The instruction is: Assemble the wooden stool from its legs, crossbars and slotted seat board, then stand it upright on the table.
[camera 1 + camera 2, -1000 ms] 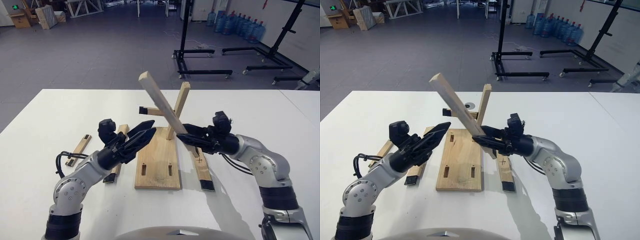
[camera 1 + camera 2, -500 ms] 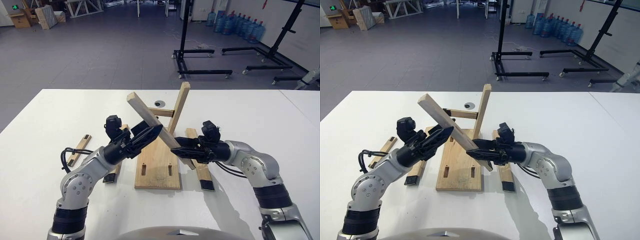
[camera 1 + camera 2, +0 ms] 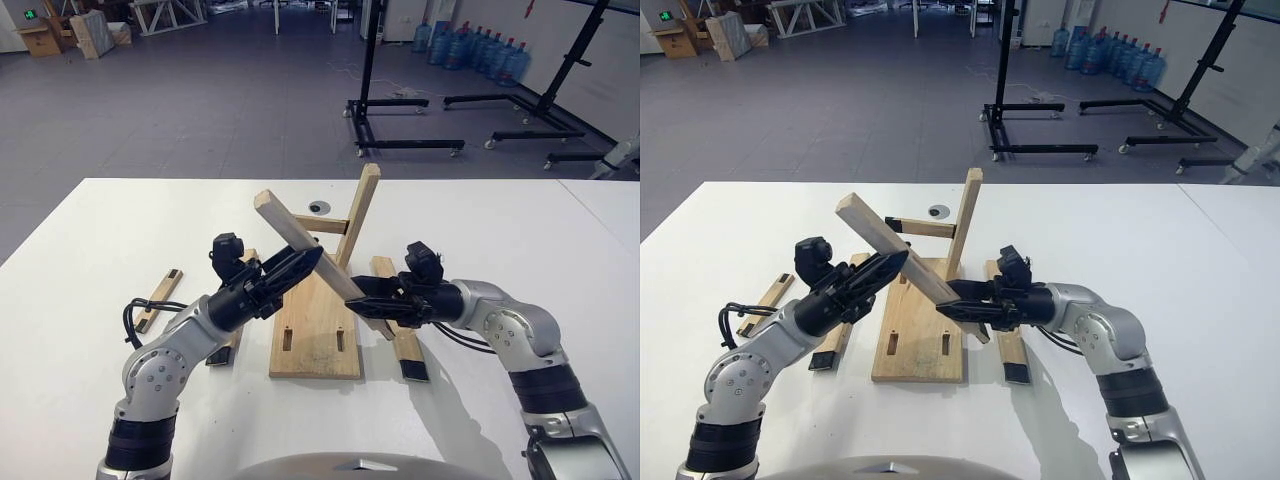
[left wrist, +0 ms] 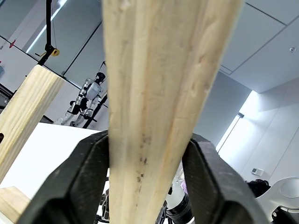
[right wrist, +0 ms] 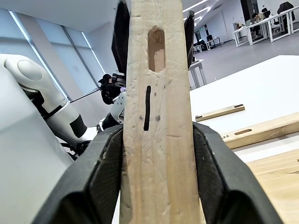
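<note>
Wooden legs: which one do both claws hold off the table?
The tilted pale wooden leg, clamped by left claw and right claw; the others lie flat or stand in the slotted seat board.

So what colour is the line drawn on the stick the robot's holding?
Black, on the pale wooden leg; clearest in the right wrist view.

Pale seat board (image 3: 312, 348) lies flat; upright leg (image 3: 362, 205) stands at its 12 o'clock; slanted leg (image 3: 290, 233) hangs above it; spare leg (image 3: 408, 350) lies at 3 o'clock; crossbar (image 3: 160, 298) at 9 o'clock.
</note>
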### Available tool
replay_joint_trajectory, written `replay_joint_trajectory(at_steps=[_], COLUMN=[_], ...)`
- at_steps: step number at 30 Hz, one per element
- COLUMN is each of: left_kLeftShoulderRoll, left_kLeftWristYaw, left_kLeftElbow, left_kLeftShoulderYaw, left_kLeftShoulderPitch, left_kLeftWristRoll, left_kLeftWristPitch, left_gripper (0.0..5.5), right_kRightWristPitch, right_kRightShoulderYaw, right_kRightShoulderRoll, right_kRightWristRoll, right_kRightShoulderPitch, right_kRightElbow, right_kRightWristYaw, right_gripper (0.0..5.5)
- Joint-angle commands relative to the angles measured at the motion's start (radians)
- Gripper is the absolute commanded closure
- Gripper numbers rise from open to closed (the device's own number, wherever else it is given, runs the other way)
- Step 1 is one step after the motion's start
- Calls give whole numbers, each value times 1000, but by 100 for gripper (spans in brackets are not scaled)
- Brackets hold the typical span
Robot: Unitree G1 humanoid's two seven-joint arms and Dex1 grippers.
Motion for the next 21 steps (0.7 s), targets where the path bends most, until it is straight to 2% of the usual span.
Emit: replay_joint_trajectory(at_steps=[1,12,13,15,21], left_kLeftShoulderRoll=[-4,4,5,12,142], left_kLeftWristYaw=[-43,-60,-63,-67,-138], left_kLeftElbow=[-14,34,37,45,156], left_kLeftShoulderYaw=[18,46,52,68,184], left_kLeftShoulderPitch=[23,8,3,-14,-118], left_kLeftWristRoll=[-22,0,-2,-2,81], left_kLeftWristPitch=[-19,-31,-32,-37,-91], left_gripper=[338,338,338,341,347], right_kRightWristPitch=[-35,-58,-54,-31,-63], right_kRightShoulderYaw=[-12,15,25,46,103], right_kRightShoulderRoll=[-13,-24,-31,-51,-119], right_kRightWristRoll=[-31,-77,-83,-86,-186], right_kRightShoulderPitch=[-19,-10,-10,-5,29], right_kRightElbow=[24,18,14,4,13], right_kRightWristYaw=[-1,-14,-11,3,3], right_gripper=[350,350,313,275,192])
